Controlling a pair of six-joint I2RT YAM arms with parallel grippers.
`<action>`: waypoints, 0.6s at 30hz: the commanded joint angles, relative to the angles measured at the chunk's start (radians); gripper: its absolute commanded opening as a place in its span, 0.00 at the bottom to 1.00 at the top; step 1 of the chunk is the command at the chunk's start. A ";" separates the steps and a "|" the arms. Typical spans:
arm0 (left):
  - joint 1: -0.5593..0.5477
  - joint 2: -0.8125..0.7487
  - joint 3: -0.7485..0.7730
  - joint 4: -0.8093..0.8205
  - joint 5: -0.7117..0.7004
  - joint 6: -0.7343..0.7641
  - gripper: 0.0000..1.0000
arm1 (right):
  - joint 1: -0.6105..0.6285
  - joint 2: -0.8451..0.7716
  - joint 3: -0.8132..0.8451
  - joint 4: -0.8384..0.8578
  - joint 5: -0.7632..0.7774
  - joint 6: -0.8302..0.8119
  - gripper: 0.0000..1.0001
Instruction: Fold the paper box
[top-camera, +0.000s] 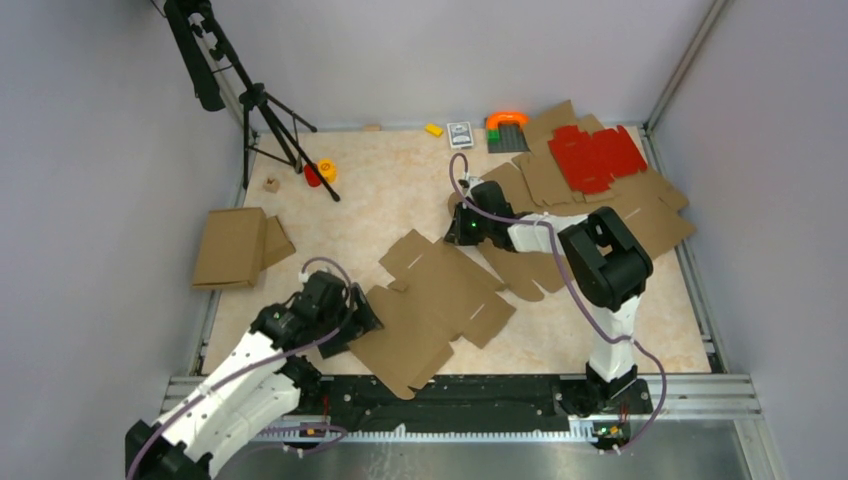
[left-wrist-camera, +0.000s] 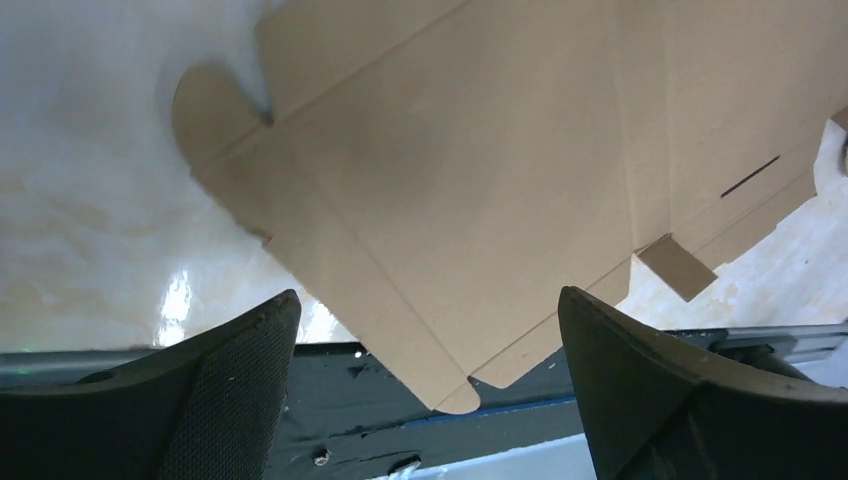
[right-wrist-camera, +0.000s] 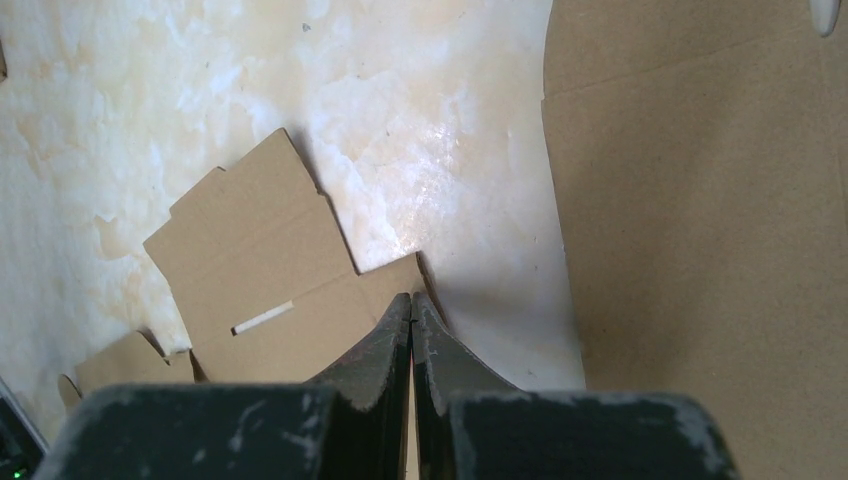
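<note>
Lying flat: paper box (top-camera: 440, 310), lower centre, top view.
Left claw (left-wrist-camera: 425, 300): spread, box edge just ahead, nearer.
Right claw (right-wrist-camera: 412, 300): pressed together, by box's upper corner.

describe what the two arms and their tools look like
The left arm and right arm have white link shells, bulky black joints and a looping purple cable. A small green light glows near the right wrist. The left tool has black wedge fingers with finely textured pads; the right tool looks scuffed.
</note>
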 joint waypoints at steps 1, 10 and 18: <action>0.000 -0.153 -0.114 -0.063 0.039 -0.269 0.99 | 0.000 -0.025 -0.025 0.006 0.003 -0.024 0.00; -0.024 -0.172 -0.171 -0.115 -0.101 -0.391 0.99 | 0.012 -0.082 -0.056 0.007 0.067 -0.047 0.12; -0.026 -0.157 -0.228 0.063 -0.138 -0.386 0.74 | 0.011 -0.089 -0.077 0.053 0.042 -0.042 0.23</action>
